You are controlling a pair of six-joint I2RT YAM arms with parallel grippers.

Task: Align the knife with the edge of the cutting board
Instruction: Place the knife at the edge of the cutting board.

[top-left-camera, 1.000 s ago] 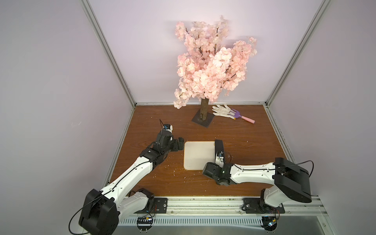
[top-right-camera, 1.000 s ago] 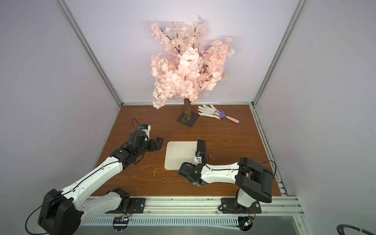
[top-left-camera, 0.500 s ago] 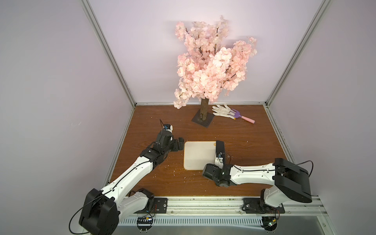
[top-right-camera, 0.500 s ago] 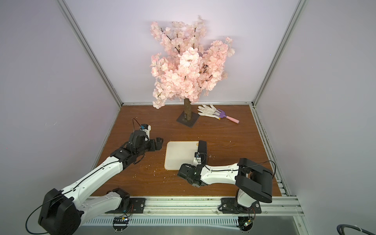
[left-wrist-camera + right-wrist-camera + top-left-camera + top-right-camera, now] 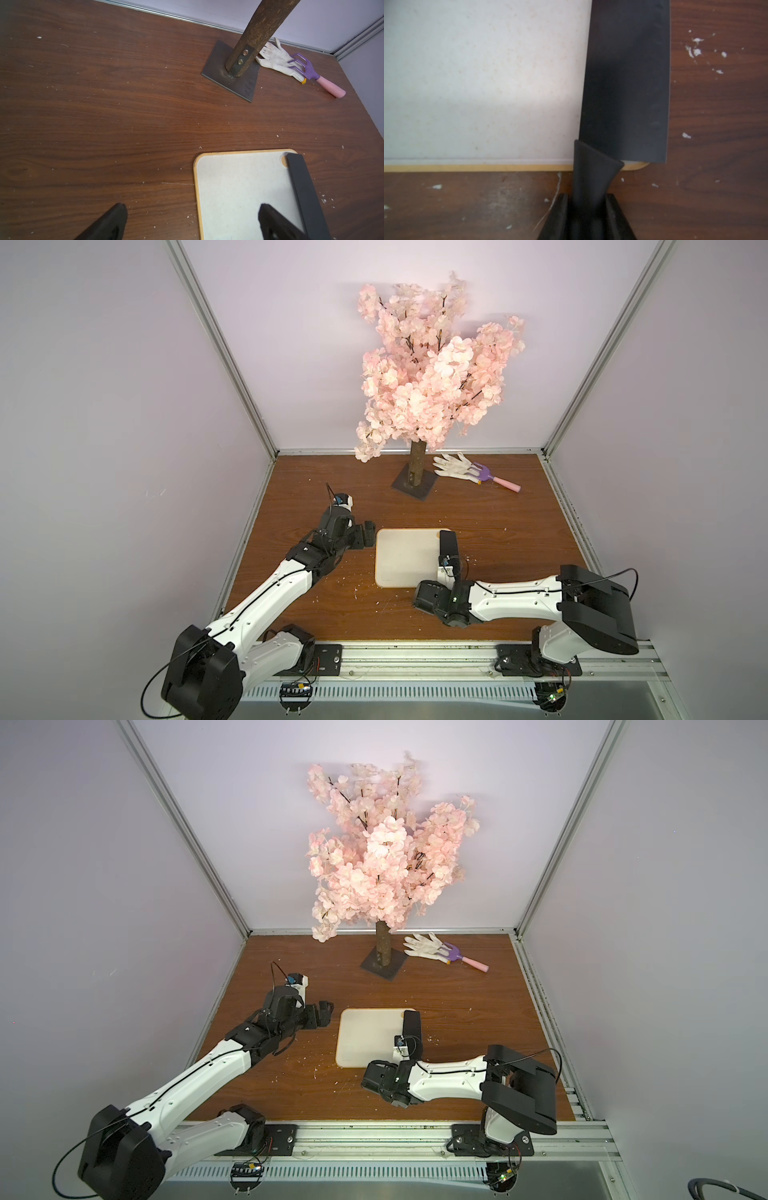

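The black cleaver knife (image 5: 625, 83) lies along the right side of the cutting board (image 5: 477, 83), nearly parallel, with its blade a little over the rim. The right fingers (image 5: 559, 209) grip its handle. The left fingers (image 5: 112, 224) stand wide and hold nothing, near the board's opposite side. I judge that only a small correction and the release are left.

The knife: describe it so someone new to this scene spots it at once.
On the brown wooden table, find the cream cutting board in the middle. The knife lies along the board's edge on the right arm's side, its handle clamped by the right gripper, jaws shut. It is the only all-black, broad-bladed tool, unlike the purple-and-pink rake farther back.
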